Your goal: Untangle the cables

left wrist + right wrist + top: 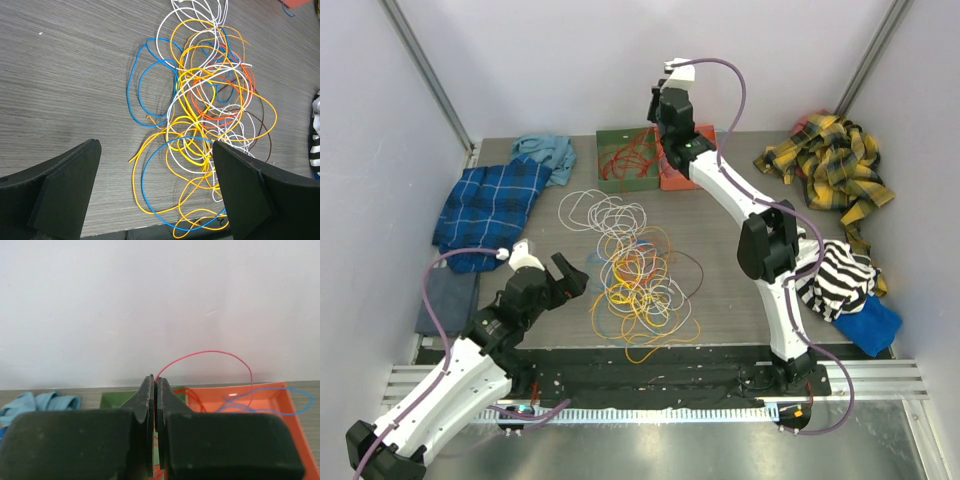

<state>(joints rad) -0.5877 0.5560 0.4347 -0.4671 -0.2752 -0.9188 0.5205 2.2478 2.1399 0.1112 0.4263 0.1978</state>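
Top external view: main tangle of thin yellow, orange, white and blue cables (635,275) lies mid-table, well apart from the R gripper (154,384). Right wrist view: that gripper is pinched shut on a thin red wire (210,354), which arcs up and then drops toward the flat orange tray (260,405) beside the flat green tray (115,399). A loose blue wire (270,399) lies across the orange one. Prob. held high so the strand hangs free before going into a tray. R arm stretched far fwd, elbow bent, wrist lifted above the trays. L gripper (156,150) jaws wide apart, holding nothing, hovering over the near-left edge of the tangle; looks ready for the next strand. L arm low, angled in toward centre.
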